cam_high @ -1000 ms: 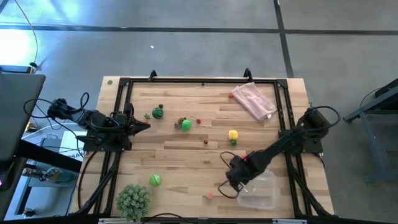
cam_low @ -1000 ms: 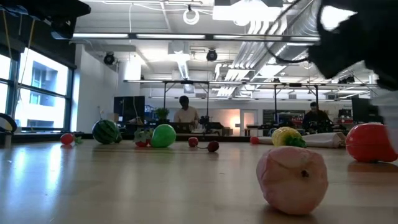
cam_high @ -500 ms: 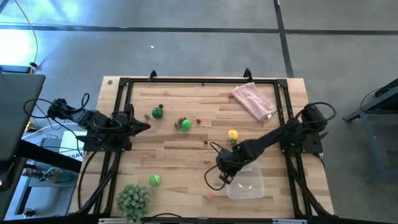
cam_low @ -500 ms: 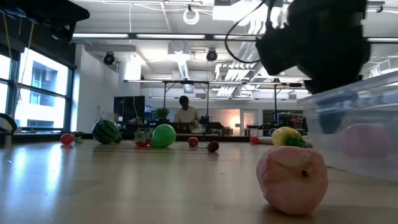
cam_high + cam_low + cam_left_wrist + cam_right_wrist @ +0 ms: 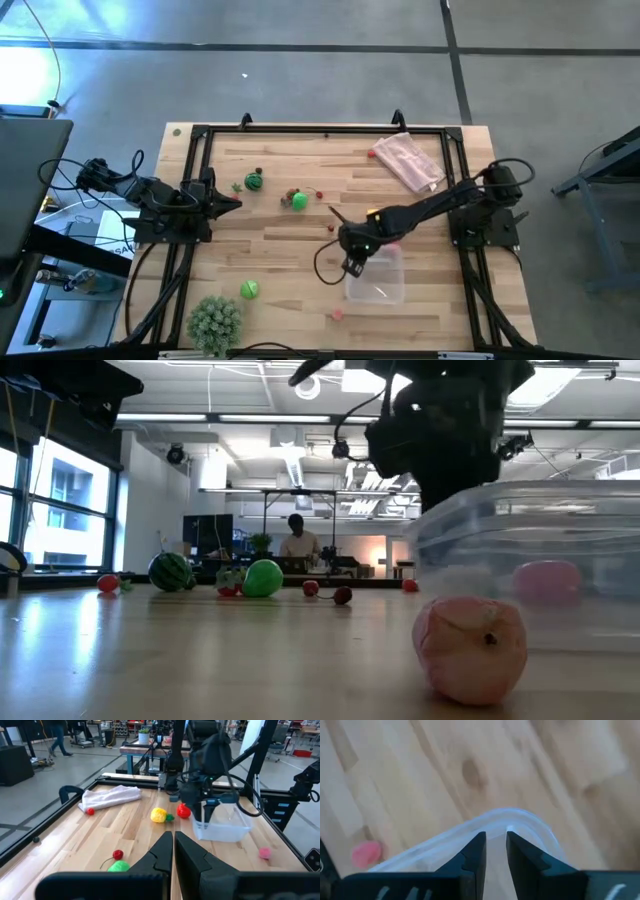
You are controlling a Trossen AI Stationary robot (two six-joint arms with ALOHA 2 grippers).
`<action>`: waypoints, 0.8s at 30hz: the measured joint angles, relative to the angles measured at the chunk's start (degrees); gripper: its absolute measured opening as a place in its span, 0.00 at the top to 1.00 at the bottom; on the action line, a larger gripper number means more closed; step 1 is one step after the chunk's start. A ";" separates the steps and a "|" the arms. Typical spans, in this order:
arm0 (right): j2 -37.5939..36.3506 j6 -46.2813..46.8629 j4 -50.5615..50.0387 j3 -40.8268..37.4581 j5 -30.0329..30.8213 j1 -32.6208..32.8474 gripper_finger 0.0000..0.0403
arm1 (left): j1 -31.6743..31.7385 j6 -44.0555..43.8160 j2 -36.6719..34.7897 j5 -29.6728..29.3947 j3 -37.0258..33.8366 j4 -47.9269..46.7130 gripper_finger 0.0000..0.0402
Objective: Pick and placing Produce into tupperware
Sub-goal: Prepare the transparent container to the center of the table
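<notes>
Wooden slats form the table (image 5: 300, 290), with produce scattered across it. The right hand (image 5: 352, 262) is clamped on a corner of the tupperware (image 5: 377, 281), its fingers (image 5: 475, 855) pinching the rim near the table's centre. The left hand (image 5: 173, 851), fingers together, waits at the left edge. Keep the grip firm and drag level, stopping short of the yellow produce (image 5: 374, 215). Compared with one second ago, the tupperware has shifted from the front right corner toward the centre.
</notes>
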 joint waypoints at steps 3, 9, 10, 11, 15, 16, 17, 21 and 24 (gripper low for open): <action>0.00 -2.34 1.18 0.00 1.77 -2.29 0.83 | 0.00 0.00 0.00 -0.01 0.00 0.00 0.98; 0.00 -6.80 1.40 0.00 2.09 -7.06 0.83 | 0.00 0.02 0.00 0.01 0.00 0.02 0.98; 0.00 -7.56 1.54 0.00 2.09 -7.75 0.83 | 0.00 0.02 0.00 0.01 0.00 0.02 0.98; 0.00 -8.26 1.86 0.00 2.10 -8.40 0.83 | 0.00 0.02 0.00 -0.01 0.00 0.02 0.98; 0.00 -10.27 3.64 0.00 2.07 -10.84 0.83 | 0.00 0.02 0.00 0.01 0.00 0.02 0.98; 0.00 -10.69 4.15 0.00 2.06 -11.41 0.83 | 0.00 0.02 0.00 0.00 0.00 0.02 0.98; 0.00 -11.16 4.71 0.00 2.06 -12.00 0.83 | 0.00 0.02 0.00 0.00 0.00 0.04 0.98; -0.02 -13.66 6.74 0.00 2.00 -14.41 0.83 | 0.00 0.02 0.00 0.00 0.00 0.04 0.98; -0.02 -15.66 8.04 0.02 1.98 -16.25 0.83 | 0.00 0.02 0.00 -0.01 0.00 0.04 0.98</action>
